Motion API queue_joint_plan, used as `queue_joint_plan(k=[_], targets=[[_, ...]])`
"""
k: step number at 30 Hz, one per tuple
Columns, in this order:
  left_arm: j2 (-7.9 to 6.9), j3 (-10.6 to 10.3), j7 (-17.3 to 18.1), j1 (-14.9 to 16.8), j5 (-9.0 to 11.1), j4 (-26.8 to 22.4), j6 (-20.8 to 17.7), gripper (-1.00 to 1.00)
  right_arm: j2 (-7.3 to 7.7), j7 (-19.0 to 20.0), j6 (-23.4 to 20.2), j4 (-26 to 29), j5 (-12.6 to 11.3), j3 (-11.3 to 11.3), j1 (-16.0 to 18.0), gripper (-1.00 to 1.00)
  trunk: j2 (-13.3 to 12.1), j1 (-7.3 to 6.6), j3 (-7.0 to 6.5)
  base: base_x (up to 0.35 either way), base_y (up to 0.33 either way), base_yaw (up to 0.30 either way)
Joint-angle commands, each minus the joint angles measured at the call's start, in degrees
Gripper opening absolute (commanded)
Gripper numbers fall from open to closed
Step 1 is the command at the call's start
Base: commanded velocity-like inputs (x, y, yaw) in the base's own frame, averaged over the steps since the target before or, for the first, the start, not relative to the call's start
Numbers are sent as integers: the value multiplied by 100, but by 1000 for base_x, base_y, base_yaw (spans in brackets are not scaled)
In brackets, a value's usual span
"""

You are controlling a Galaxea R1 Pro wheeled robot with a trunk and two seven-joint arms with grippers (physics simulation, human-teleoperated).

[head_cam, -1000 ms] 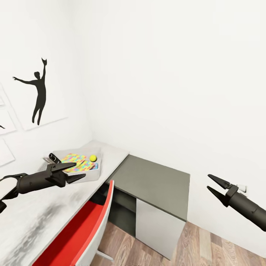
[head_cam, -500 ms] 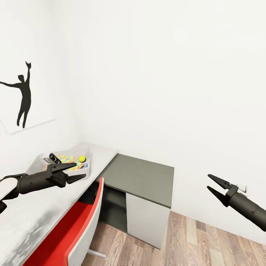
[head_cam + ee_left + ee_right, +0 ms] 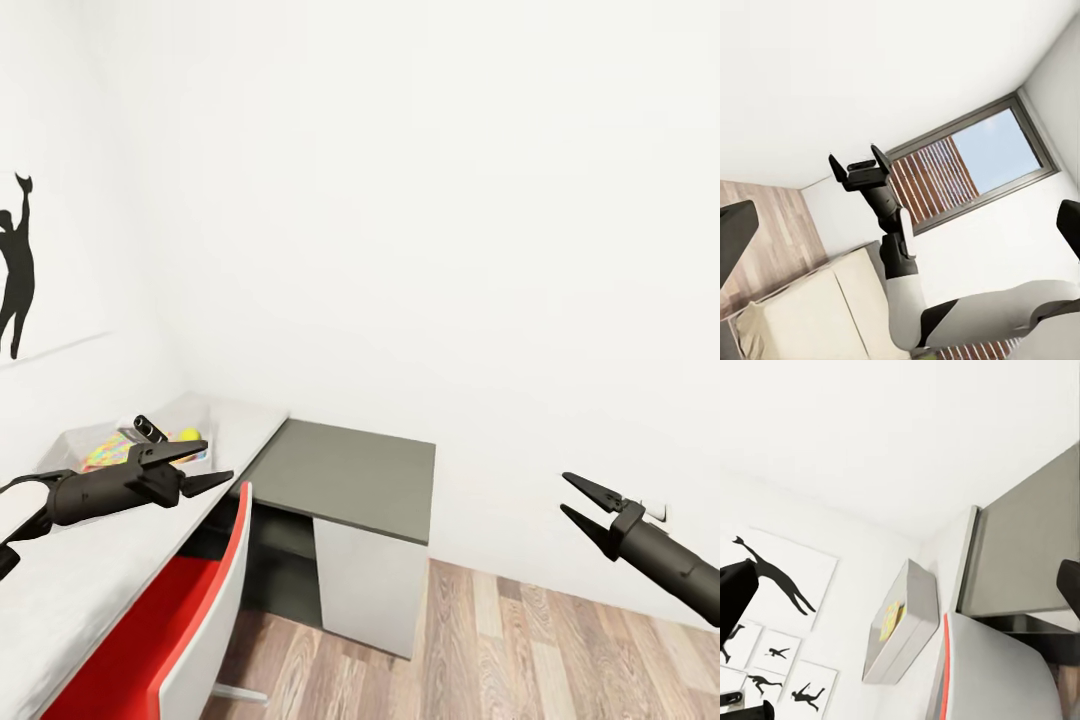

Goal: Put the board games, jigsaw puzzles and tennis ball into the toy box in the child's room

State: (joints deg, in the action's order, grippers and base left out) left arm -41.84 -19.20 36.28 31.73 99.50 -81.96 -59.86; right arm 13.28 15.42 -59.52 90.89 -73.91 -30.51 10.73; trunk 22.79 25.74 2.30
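Left gripper (image 3: 900, 240) with dark fingers (image 3: 735, 244) spread wide at the frame's edges, beyond and between them the right gripper (image 3: 859, 162) with fingers parted on its black-and-white arm (image 3: 900, 277), window (image 3: 971, 169) with slatted blinds behind it, wood-plank floor (image 3: 765, 225), pale cushioned furniture (image 3: 810, 311), white wall (image 3: 855, 75)

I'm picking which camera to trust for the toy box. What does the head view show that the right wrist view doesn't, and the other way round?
Head view: both open grippers, left and right, the tennis ball in the toy box, and the wood floor.
Right wrist view: the toy box's outer wall seen from the side, plus a cluster of silhouette pictures.
Both: toy box, table, red chair, dark grey cabinet top.
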Motion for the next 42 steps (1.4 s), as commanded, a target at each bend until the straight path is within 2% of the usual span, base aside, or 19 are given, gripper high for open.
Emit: queue_joint_plan(k=[1, 28, 42], targets=[[-5, -14, 37, 9, -10, 4, -8, 100, -1, 59, -24, -7, 61, -8, 8, 100, 13, 4, 7, -7, 0, -219], [-5, -14, 37, 9, -17, 4, -8, 100, -2, 55, -23, -44, 69, -1, 8, 100, 13, 4, -175, -1, 0, -216], [-3, -14, 37, 9, -19, 4, -8, 100, -9, 35, -16, -36, 69, -3, 8, 100, 13, 4, -184, -193, -123, -23]])
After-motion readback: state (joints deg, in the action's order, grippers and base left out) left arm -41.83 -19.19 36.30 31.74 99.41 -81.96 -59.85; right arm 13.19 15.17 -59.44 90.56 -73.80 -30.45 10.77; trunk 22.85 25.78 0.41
